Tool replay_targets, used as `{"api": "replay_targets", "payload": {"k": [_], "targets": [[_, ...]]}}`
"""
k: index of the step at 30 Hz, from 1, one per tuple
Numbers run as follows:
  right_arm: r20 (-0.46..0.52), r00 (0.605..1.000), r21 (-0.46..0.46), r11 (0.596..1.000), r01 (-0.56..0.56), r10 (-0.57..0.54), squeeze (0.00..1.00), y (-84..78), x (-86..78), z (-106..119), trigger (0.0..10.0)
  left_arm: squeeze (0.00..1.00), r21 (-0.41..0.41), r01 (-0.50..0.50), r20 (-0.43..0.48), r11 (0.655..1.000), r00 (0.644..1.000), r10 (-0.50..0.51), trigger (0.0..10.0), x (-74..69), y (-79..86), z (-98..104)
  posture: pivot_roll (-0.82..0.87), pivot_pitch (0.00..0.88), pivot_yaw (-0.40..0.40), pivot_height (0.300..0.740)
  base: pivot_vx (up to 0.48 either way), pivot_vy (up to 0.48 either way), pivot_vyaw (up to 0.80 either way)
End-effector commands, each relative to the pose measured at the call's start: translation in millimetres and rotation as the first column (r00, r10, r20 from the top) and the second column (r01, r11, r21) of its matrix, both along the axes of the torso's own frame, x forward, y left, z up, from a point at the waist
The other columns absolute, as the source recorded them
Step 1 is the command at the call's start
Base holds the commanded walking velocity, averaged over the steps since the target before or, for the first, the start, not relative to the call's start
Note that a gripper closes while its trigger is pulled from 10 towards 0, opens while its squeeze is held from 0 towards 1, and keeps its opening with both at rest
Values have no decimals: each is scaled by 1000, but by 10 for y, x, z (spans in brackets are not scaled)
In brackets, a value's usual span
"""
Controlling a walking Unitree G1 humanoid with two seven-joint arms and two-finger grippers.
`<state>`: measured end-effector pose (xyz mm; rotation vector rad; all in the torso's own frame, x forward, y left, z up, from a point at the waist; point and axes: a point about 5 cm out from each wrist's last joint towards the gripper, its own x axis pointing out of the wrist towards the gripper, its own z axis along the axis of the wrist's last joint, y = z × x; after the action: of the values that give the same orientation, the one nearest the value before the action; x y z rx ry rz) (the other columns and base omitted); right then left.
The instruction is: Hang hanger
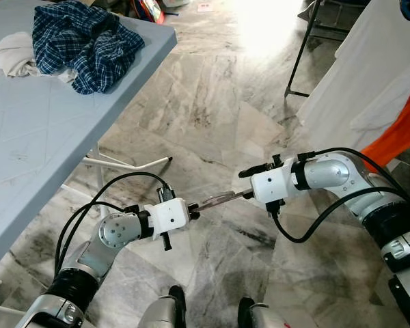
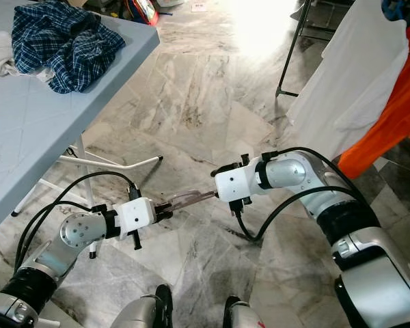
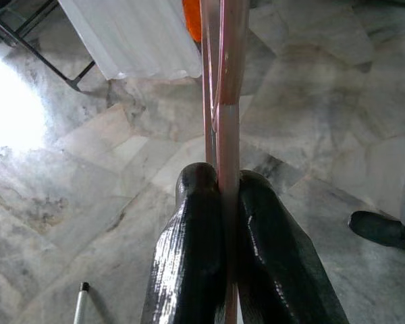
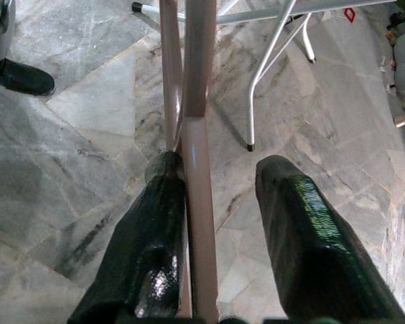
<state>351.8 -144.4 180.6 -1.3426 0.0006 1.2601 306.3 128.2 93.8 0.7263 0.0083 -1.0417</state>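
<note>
At frame centre I'm pinching the thin pinkish plastic hanger [image 1: 215, 200] in my left gripper [image 3: 223, 229]; my right gripper [image 4: 219, 223] is standing spread around its mostly hidden far end.

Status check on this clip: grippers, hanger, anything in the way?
Left gripper shut on hanger. Right gripper open around its other end. Hanger level between both, over floor. White shirt hangs on the right; path open.
</note>
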Motion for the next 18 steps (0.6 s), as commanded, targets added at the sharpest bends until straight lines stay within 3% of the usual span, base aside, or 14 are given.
{"api": "replay_targets", "payload": {"k": [1,18], "targets": [[9,1000,-24,1000,-21,21,0,21,14,29,0,0,13,8,25,1000,1000,-8,10000,-20,0,-10,92,290,64,740,0,0,0],[-105,994,-71,996,-49,41,0,-26,-20,-44,0,0,21,-21,132,1000,991,18,10000,22,12,34,96,290,64,740,0,0,0]]}}
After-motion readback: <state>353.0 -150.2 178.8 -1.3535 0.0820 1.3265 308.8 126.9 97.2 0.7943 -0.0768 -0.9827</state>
